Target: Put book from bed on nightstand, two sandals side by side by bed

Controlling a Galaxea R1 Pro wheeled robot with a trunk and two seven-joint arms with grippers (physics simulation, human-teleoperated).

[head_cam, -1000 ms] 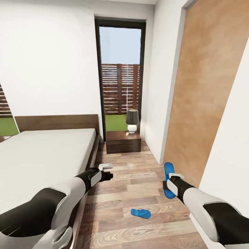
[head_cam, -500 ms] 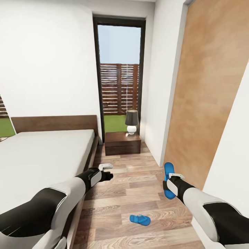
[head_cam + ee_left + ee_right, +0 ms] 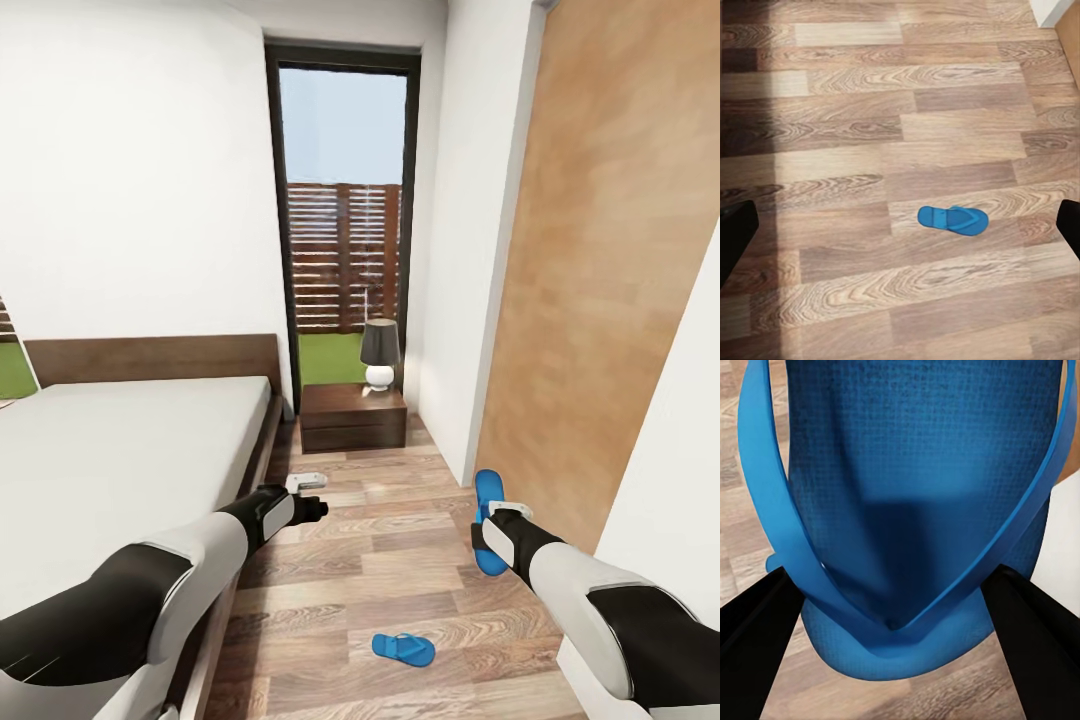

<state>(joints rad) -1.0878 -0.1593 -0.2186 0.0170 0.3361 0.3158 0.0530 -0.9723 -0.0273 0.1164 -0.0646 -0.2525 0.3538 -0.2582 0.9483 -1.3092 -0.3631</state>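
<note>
Head view: right hand (image 3: 487, 522) carries one bright blue flip-flop sandal (image 3: 488, 492), clenched on its strap.
Next, I judge: set it beside the floor sandal (image 3: 404, 648) by the dark-framed bed (image 3: 262, 440); left hand (image 3: 312, 506) open, empty.

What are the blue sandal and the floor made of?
The sandal held in the right gripper looks like soft foam or rubber: matte blue, with a fine dotted texture on its sole and thin bendy straps. The floor looks like wood planks, or laminate printed like wood: brown grain swirls, straight seams and a slight sheen.
</note>
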